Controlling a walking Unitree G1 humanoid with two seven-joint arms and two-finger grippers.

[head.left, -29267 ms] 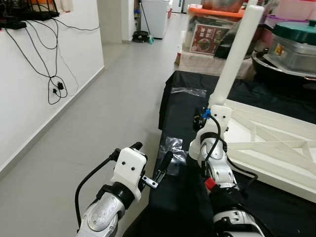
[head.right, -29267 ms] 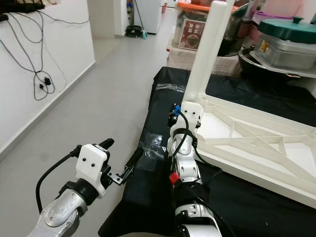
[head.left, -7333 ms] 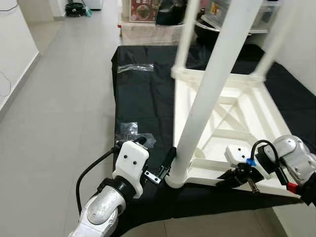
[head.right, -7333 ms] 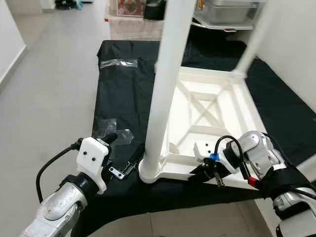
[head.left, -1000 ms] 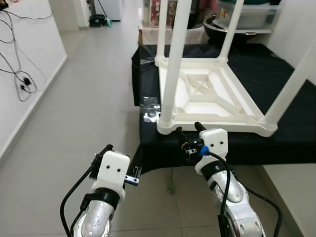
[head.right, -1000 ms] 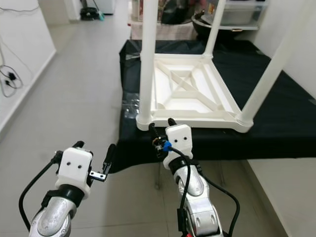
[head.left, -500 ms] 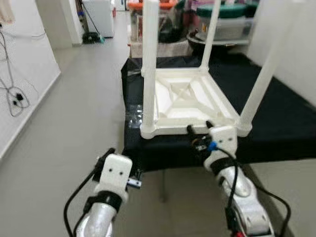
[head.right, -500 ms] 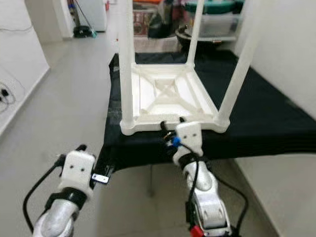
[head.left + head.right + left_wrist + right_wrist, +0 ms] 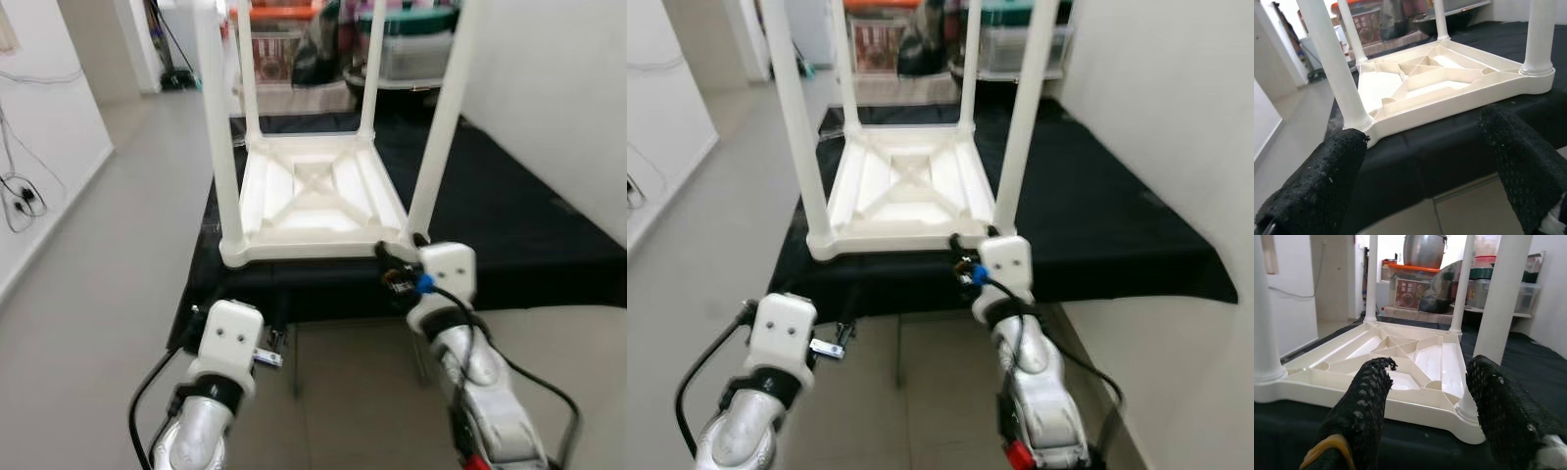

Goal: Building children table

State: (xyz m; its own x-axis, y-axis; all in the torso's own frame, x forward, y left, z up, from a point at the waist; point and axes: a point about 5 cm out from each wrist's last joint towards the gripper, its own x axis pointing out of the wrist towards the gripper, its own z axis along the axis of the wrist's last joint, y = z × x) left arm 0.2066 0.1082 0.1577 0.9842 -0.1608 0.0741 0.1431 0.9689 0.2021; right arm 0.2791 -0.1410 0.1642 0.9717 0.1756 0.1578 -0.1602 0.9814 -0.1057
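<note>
A white plastic children's table (image 9: 309, 196) lies upside down on a black-covered platform (image 9: 509, 230), with all its white legs pointing up. The front-left leg (image 9: 217, 127) and the front-right leg (image 9: 441, 117) stand at its near corners. My right gripper (image 9: 397, 262) is open just in front of the near-right corner, and its wrist view shows the table frame (image 9: 1400, 377) between the fingers (image 9: 1369, 396). Lower and short of the platform's front edge, my left gripper (image 9: 844, 333) is open with nothing in it, facing the table (image 9: 1449, 83).
Storage boxes and pots (image 9: 411, 49) stand beyond the far end of the platform. A white wall (image 9: 558, 98) runs close on the right. Grey tiled floor (image 9: 108, 245) opens to the left, with cables (image 9: 20, 191) hanging on the left wall.
My view has backed off and shifted, so the whole table now shows. About half a minute ago my right gripper was at the foot of a leg; now it is just in front of the near-right corner, open.
</note>
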